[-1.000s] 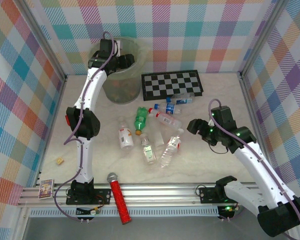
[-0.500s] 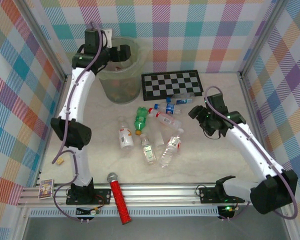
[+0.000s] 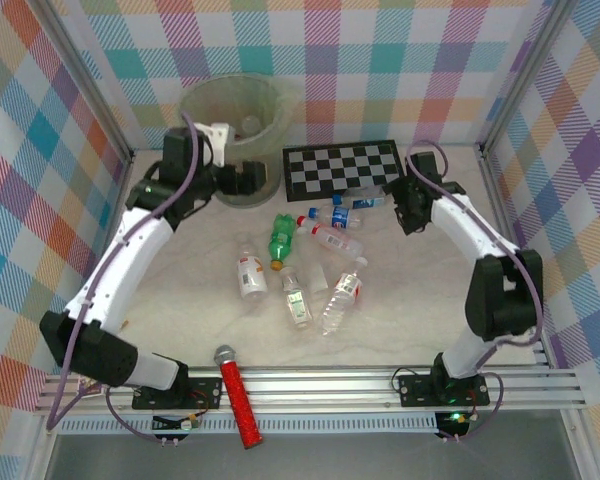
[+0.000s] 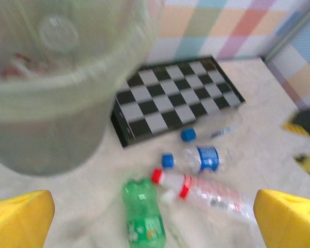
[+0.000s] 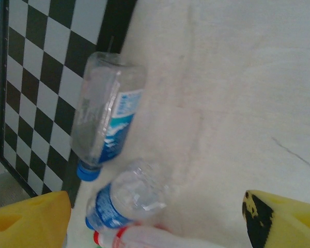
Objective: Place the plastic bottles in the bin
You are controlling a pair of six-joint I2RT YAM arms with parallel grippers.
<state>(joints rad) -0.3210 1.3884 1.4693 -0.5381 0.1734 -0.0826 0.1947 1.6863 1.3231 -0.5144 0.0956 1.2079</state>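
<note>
Across the middle of the overhead frame I log the pale table [image 3: 420, 300].

Left arm [image 3: 130, 255] runs from lower left up toward the bin. The left gripper [image 3: 255, 180] is raised high in front of the bin's wall, upper left of centre. On its wrist camera the yellow fingers [image 4: 20, 217] stand in opposite lower corners, spread wide, nothing between them: released.

Right arm [image 3: 465, 228] bends up the right side. The right gripper [image 3: 402, 208] hangs just right of the board's near right corner. Its fingers [image 5: 28, 219] are likewise far apart and hold nothing: released.

Bin [image 3: 192, 100]: upper left, upright. Blurred shapes show through its wall, one with red. I cannot tell how many.

Board [image 3: 345, 165]: flat, just right of the bin, upper centre.

Microphone [image 3: 238, 395]: lower centre, lying across the front rail.

Bottles, all lying on the table at frame centre, outside the bin:
- blue-label bottle [image 3: 365, 198], touching the board's near edge
- blue-cap bottle [image 3: 342, 215], just below it
- red-cap bottle [image 3: 332, 237], beside that one
- green bottle [image 3: 282, 238], to their left, below the bin
- red-label bottle [image 3: 250, 272], lower left of the group
- small bottle [image 3: 297, 300], lowest in the group, near the centre
- clear bottle [image 3: 342, 295], lower right of the group
</note>
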